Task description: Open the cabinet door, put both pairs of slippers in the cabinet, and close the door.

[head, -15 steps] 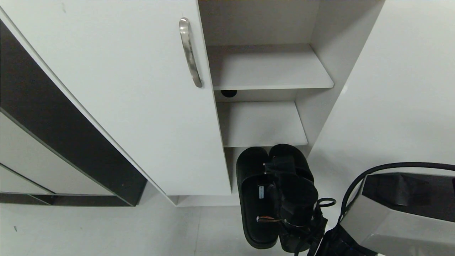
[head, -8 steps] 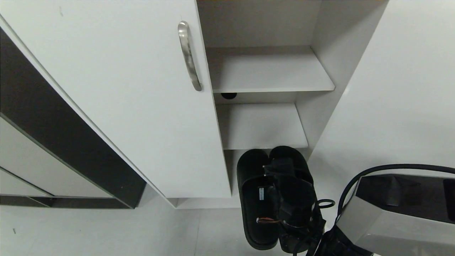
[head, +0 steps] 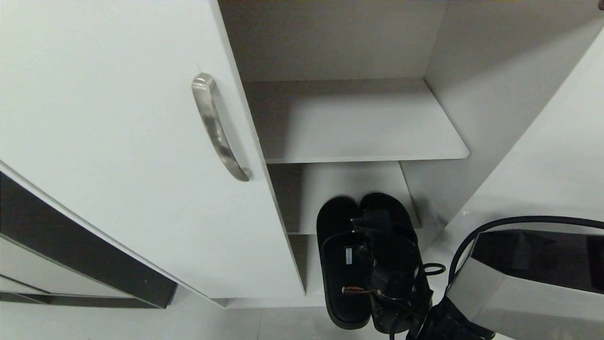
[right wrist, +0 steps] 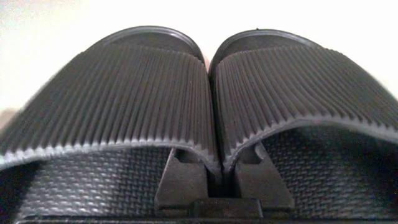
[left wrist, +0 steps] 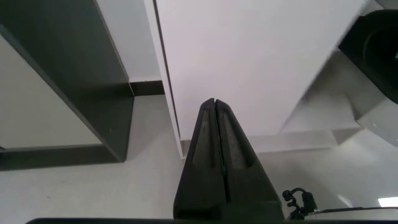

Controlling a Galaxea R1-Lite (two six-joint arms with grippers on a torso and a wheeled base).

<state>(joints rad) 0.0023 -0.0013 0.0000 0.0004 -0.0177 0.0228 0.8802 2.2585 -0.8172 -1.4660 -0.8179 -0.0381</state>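
Note:
A pair of black slippers [head: 347, 264] hangs side by side in front of the open cabinet's lower shelves, toes toward the cabinet. My right gripper [head: 373, 226] is shut on the pair, its fingers [right wrist: 180, 183] under the two ribbed straps [right wrist: 124, 99] where these meet. The white cabinet door [head: 118, 156] with its metal handle [head: 217, 127] stands open on the left. Inside, the upper shelf [head: 358, 123] is bare, and a lower shelf [head: 354, 182] sits just behind the slippers' toes. My left gripper [left wrist: 215, 109] is shut with nothing in it, low, facing the door's bottom edge and the floor.
The cabinet's right wall [head: 476, 94] and a white panel [head: 552, 174] close the opening on the right. A dark panel [head: 71, 245] runs along the left beside the door. Grey floor [head: 94, 321] lies in front.
The head view has moved closer to the cabinet, so shelves and door look larger. The slippers sit deeper toward the lower shelf, still in my right gripper.

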